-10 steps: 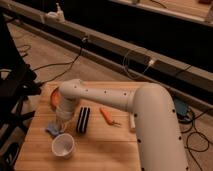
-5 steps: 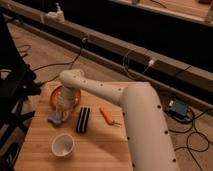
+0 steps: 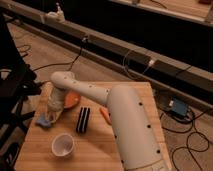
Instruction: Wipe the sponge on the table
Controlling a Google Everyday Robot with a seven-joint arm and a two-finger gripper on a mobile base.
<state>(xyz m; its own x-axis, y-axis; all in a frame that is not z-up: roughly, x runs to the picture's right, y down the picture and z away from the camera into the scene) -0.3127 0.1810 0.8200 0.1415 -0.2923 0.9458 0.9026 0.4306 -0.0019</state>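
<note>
Butcher-block worktop point(image 3: 90, 152) carries all items. White arm point(image 3: 130, 125) reaches across it toward the left side. End effector point(image 3: 54, 112) stands lower and further left than half a second ago; it is shut. White cup point(image 3: 63, 145) is unmoved at the near side. Sponge point(image 3: 43, 121) lies near the left edge, apparently touching the end effector.

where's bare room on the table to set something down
Bare wood: the light wooden table's front strip, right of the white cup, in front of the black rectangular block. Crowded far left: pincer at the light-blue sponge, beside the orange dish.
</note>
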